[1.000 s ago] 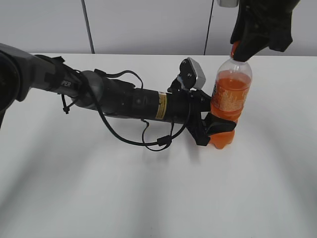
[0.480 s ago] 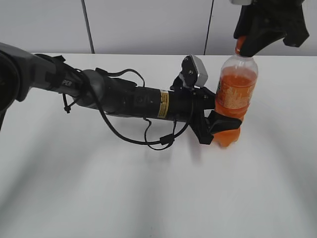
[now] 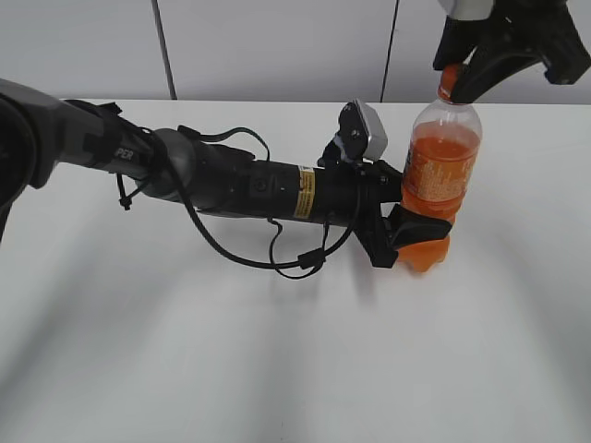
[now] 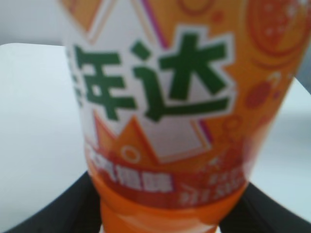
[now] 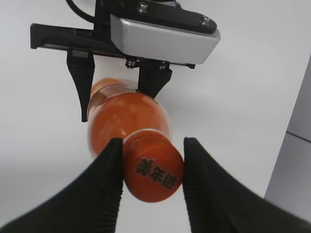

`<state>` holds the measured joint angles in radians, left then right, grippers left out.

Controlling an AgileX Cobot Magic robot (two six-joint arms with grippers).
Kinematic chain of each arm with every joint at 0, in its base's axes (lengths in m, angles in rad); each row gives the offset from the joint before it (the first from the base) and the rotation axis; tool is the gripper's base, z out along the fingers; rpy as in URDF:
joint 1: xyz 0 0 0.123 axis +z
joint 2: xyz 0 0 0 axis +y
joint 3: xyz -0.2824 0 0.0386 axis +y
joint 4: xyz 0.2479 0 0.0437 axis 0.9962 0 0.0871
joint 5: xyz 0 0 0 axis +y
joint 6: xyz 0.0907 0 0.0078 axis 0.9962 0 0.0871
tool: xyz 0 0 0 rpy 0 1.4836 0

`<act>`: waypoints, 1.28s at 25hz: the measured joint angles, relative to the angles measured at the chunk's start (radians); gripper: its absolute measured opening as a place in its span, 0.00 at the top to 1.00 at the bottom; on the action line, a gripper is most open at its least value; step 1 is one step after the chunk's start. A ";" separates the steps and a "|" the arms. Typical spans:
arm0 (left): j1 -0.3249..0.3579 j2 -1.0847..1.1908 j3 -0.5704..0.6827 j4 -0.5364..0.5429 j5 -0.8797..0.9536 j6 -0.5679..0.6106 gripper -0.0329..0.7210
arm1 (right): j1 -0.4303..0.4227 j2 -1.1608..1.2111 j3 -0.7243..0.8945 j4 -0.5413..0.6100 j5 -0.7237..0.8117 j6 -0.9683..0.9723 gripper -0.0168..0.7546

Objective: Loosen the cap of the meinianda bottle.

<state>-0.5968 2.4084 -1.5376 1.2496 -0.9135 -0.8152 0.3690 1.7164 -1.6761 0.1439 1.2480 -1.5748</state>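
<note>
Bottle [image 3: 434,189] of meinianda is held nearly upright just above white table [image 3: 277,369], long axis up-down. Left gripper [image 3: 406,242] hugs its low waist tight. Cap [image 5: 154,171] sits right between right gripper [image 5: 151,167] fingers; squeeze unclear.

We saw the exterior view look down at a slant across the white desk [image 3: 277,369] toward the back wall, from some way off. The left wrist camera faced sideways and sat very near the meinianda bottle [image 4: 170,111], so its label filled the picture out of focus. The right wrist camera looked straight down from close above the cap [image 5: 154,171], between its own jaws, with the left gripper [image 5: 116,97] beyond. All three views shared the bottle; the exterior and right wrist views also shared the cap.
</note>
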 joint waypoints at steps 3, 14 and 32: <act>0.000 0.000 0.000 0.000 0.001 0.000 0.42 | 0.000 0.000 0.000 0.000 0.000 -0.087 0.62; 0.000 0.000 0.000 0.000 0.003 0.000 0.42 | 0.000 0.000 0.000 0.024 0.000 -0.350 0.62; 0.000 0.000 0.000 0.001 0.003 -0.001 0.42 | 0.000 0.000 0.000 0.018 0.000 -0.548 0.62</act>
<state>-0.5968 2.4084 -1.5376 1.2505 -0.9105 -0.8161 0.3690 1.7162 -1.6761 0.1616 1.2483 -2.1228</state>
